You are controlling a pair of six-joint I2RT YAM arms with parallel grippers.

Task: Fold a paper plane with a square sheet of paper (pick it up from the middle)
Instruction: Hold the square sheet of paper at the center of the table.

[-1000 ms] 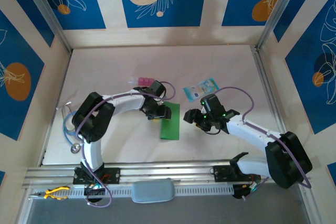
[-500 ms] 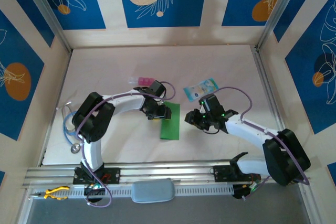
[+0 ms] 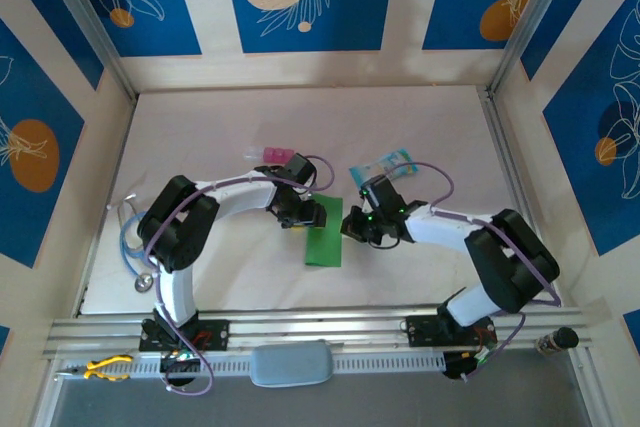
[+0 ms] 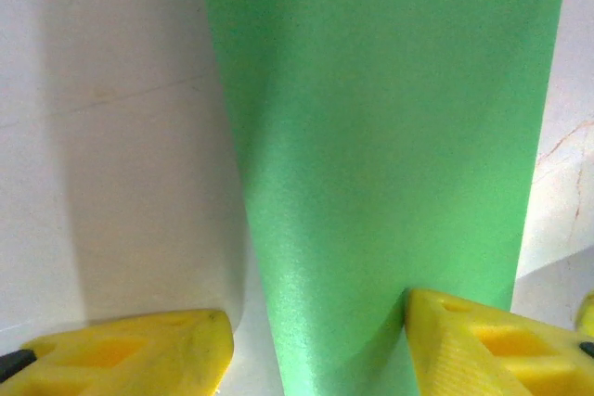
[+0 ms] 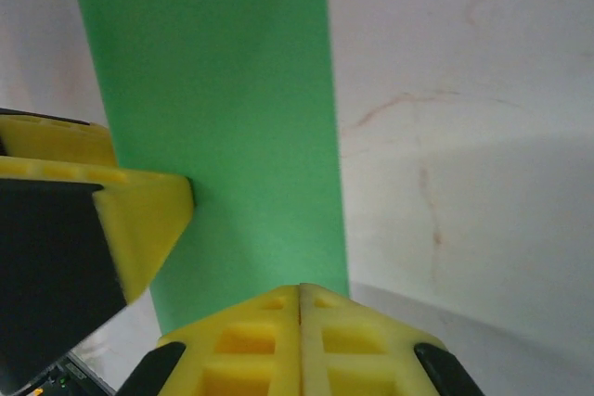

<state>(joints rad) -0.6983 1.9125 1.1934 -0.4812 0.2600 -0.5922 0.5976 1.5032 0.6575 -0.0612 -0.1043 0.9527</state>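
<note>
Top external view shows the square sheet of paper (image 3: 324, 234), thin, matte, bright green and creased down to a long narrow strip. It lies flat on the pale, faintly veined counter (image 3: 220, 137) between the two arms. The left fingers (image 3: 301, 215) stand at its upper left edge and the right fingers (image 3: 352, 228) sit just at its right edge, across from them. A pale blue printed packet (image 3: 388, 163) lies behind the right arm and a small pink block (image 3: 271, 154) behind the left one, both apart from the paper. In the left wrist view the strip has a fine grainy surface and straight edges. It runs up from between the blocky yellow pads (image 4: 487, 340), which are spread: one pad touches the paper, while the other sits apart from it over bare counter. In the right wrist view the right fingers' yellow waffle-moulded pads (image 5: 251, 340) are clenched face to face, their tips over the strip's right edge; whether they pinch any paper cannot be told. A left pad (image 5: 139, 220) touches the strip's opposite edge.
</note>
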